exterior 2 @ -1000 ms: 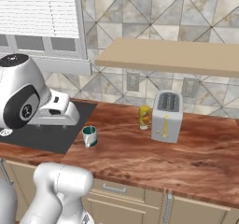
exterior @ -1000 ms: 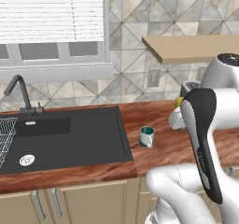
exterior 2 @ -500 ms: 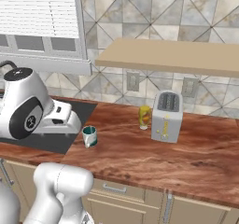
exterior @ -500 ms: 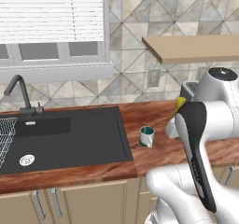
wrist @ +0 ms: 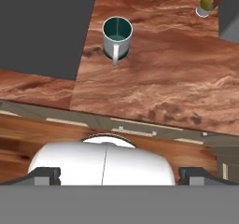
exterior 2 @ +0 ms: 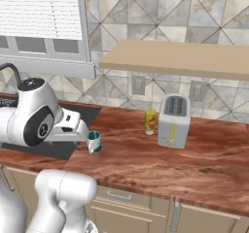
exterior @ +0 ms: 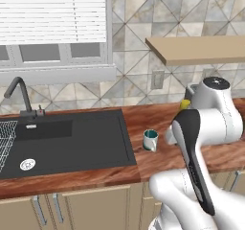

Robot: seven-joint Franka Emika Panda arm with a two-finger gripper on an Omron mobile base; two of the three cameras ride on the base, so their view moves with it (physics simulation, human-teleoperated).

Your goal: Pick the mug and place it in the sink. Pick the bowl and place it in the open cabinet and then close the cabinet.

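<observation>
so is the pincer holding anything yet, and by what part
Nothing is held. The pincer is open, its fingertips wide apart, and the mug stands untouched on the counter beside the sink.

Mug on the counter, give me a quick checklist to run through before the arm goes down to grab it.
1. Mug upright on the counter: ok.
2. Mug free of neighbours: ok; the sink edge lies to one side, the yellow glass and toaster stand well apart.
3. Handle position: ok; in the hand view it points toward the camera.
4. Gripper open: ok; its tips stand wide apart at the bottom of the hand view.
5. Gripper over the mug: not ok; the mug sits near the top of the hand view, far from the tips.
6. Sink basin free to take the mug: ok; a wire rack sits at its far left.
</observation>
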